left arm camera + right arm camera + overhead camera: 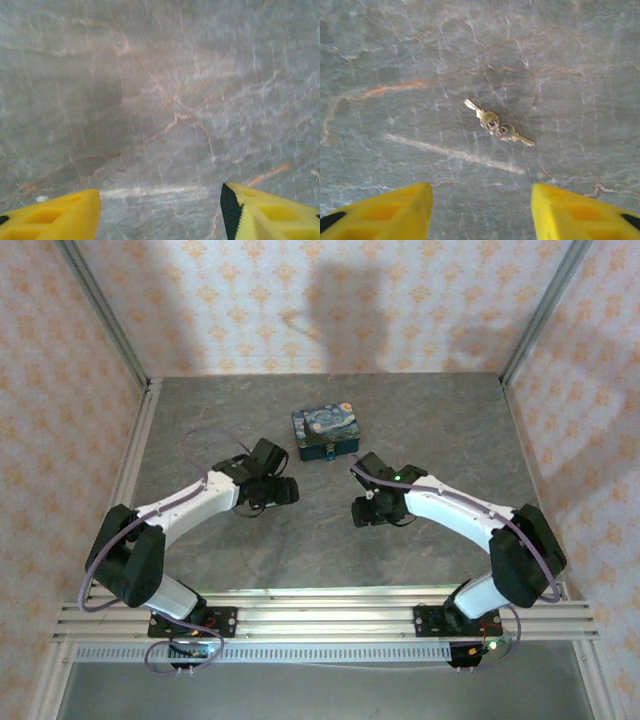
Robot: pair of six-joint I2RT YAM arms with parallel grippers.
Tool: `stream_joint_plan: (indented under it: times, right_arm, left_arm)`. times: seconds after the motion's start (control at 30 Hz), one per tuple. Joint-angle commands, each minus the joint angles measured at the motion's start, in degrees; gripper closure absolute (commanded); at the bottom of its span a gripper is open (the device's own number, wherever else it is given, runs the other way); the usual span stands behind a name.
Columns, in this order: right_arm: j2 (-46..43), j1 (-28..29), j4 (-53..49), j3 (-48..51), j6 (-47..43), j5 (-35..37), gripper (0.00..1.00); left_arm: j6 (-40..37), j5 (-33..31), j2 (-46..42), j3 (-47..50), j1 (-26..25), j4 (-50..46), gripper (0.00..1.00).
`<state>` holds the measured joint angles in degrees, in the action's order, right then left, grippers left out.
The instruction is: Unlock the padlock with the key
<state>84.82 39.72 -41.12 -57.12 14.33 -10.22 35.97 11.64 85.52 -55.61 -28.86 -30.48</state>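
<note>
Two tiny pale gold keys (497, 125) joined by a ring lie flat on the marble table, a short way ahead of my right gripper (481, 186). Its yellow fingers stand open with nothing between them. In the top view the right gripper (362, 512) hangs low over the table's middle. My left gripper (160, 192) is open too, with bare marble between its fingers; from above, the left gripper (290, 490) faces the right one across a gap. A tiny bluish bit that looks like the padlock (331, 452) sits at the front face of the tin.
A blue swirl-painted rectangular tin (324, 432) stands at the back centre, just beyond both grippers. Patterned walls and metal rails (140, 430) close in the grey table (440, 420) on three sides.
</note>
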Motion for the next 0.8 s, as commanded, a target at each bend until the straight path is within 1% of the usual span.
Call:
stream_joint_plan:
  times: [0.0,0.1,0.17,0.23,0.3,0.43,0.5,0.6,0.77]
  right_arm:
    - [0.0,0.0,1.3,-2.2,-8.5,3.0,0.52]
    - [3.6,0.0,-3.0,-6.1,-16.5,6.5,0.61]
    - [5.8,0.0,-5.0,-7.6,-20.7,8.4,0.61]
    - [7.7,0.0,-5.2,-7.9,-23.9,9.2,0.57]
    - [8.9,0.0,-4.7,-7.8,-25.7,8.3,0.55]
    - [10.7,0.0,-3.5,-7.8,-27.4,3.8,0.54]
    - [11.0,0.0,-2.5,-7.3,-28.0,2.8,0.54]
    - [12.1,0.0,-1.8,-7.3,-29.1,2.6,0.54]
    - [15.6,0.0,-3.2,-8.3,-30.7,3.2,0.59]
  left_arm:
    - [-1.2,2.4,-1.2,2.0,-1.4,4.3,0.34]
    - [-2.0,5.1,-0.4,3.4,-2.8,8.2,0.34]
    - [-2.2,5.8,0.1,3.8,-4.0,10.1,0.34]
    - [-2.1,5.5,0.7,3.7,-5.0,11.1,0.33]
    - [-2.0,5.5,1.5,3.3,-5.4,11.4,0.33]
    - [-2.6,5.0,3.0,1.8,-5.4,9.5,0.33]
    - [-3.2,5.0,3.2,1.6,-5.4,9.0,0.33]
    - [-4.0,4.5,3.3,1.6,-5.4,8.6,0.33]
    - [-4.3,3.6,3.2,1.8,-5.4,8.4,0.33]
